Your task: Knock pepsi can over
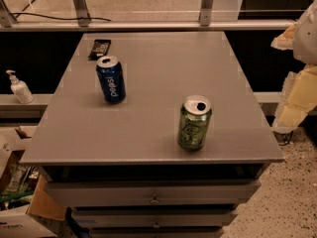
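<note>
At 10 o'clock on the table (163, 63): pepsi can (111, 79), upright.
Your gripper (298, 78): 3 o'clock edge, well apart; state you cannot tell.
Can from gripper: toward 9 o'clock, beyond green can (194, 123).

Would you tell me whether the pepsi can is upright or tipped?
Upright: the pepsi can stands on the table with its silver top facing up. The gripper is partly in view.

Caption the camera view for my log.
Pepsi can and green can upright on grey table; gripper off its right edge.
</note>
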Robot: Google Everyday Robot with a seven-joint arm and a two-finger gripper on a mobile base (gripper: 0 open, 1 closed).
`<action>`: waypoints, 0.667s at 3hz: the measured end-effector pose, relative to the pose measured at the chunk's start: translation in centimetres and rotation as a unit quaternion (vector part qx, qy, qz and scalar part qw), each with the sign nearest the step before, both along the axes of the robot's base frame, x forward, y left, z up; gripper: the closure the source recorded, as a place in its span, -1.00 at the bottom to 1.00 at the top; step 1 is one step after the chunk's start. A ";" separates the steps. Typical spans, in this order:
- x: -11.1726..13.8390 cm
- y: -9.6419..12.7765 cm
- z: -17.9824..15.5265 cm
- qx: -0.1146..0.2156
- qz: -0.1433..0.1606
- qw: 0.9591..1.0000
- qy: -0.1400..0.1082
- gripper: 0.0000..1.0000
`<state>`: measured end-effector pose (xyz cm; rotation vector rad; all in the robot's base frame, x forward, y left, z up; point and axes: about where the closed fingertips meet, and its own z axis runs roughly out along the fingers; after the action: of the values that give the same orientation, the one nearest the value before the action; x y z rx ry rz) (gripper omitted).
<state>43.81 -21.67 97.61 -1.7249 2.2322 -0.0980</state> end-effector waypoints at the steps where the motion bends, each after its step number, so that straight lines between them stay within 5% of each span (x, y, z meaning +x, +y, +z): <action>1: 0.0 0.0 0.0 0.000 0.000 1.000 0.000 -1.00; 2: 0.4 0.1 -0.1 0.014 0.001 1.000 -0.014 -1.00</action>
<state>44.22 -21.55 97.47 -1.7025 2.2013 -0.0898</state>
